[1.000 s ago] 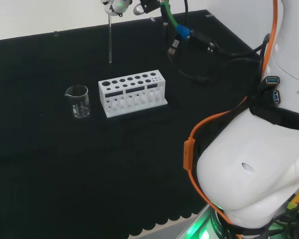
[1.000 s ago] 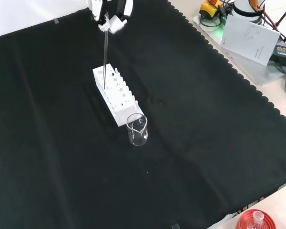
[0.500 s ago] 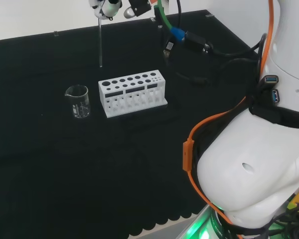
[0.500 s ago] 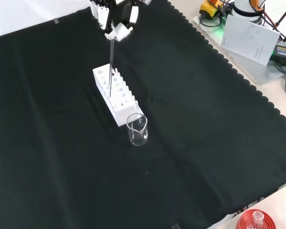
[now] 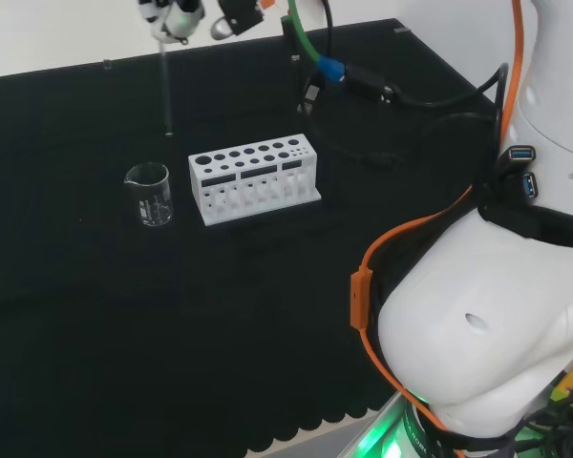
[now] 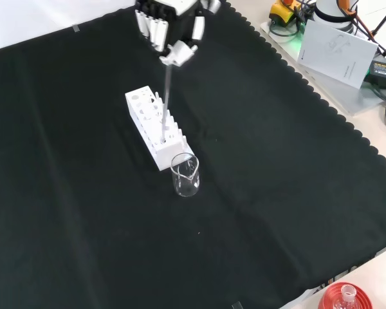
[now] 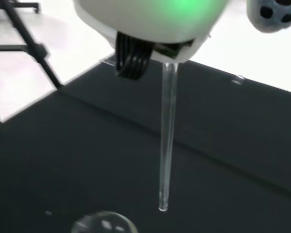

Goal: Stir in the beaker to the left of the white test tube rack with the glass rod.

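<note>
In the head view the beaker stands on the black worktop just left of the white rack, and the glass rod hangs upright above and behind the beaker, its lower end in the air, clear of both. At the top edge the hand is cut off, with fingers curled round the rod's upper end. The front view shows the hand more fully, pinching the rod, whose lower part overlaps the rack so its tip is hard to pick out; the beaker sits nearer the camera, past the rack's end. The wrist view shows the rod whole down to its tip, with the beaker's rim blurred and cut off just beyond. I cannot tell whether the beaker holds liquid.
</note>
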`<state>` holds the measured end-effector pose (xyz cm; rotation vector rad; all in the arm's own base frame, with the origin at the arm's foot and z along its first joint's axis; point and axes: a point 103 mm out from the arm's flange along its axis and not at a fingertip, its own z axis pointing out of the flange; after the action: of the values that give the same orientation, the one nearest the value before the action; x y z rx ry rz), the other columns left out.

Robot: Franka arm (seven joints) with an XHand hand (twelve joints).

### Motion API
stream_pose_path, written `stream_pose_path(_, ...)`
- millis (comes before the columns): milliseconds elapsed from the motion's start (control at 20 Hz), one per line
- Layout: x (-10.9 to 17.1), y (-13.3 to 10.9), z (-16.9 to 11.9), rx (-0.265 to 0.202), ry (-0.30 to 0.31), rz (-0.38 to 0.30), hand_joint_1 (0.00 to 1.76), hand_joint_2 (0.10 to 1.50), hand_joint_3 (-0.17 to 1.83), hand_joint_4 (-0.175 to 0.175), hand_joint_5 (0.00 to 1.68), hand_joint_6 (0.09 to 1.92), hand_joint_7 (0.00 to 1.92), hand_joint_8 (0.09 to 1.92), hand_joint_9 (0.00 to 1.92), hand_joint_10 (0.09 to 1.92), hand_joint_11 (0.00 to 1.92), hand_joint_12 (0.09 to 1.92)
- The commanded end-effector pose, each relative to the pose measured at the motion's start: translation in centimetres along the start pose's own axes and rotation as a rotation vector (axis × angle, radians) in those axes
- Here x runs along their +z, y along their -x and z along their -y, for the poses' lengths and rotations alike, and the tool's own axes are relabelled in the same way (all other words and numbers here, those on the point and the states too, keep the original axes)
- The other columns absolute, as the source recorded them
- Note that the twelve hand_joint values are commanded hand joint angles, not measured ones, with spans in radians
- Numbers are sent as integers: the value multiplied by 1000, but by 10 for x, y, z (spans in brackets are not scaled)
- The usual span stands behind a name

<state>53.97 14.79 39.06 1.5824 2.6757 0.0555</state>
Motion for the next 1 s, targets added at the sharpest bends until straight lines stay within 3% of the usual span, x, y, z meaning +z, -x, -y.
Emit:
stream_pose_path(50,15,0,-2,-6,-28,-3,1317,572,879,-175,1091,937,1358,787,1807,98,1656,470)
stream_pose_path(450,17,-10,-1,-25,-34,1,1318,570,881,-175,1091,937,1360,786,1806,96,1658,468)
stream_pose_path(1000,21,0,2,-15,-32,-13,1317,570,882,-175,1092,937,1360,785,1807,93,1659,464)
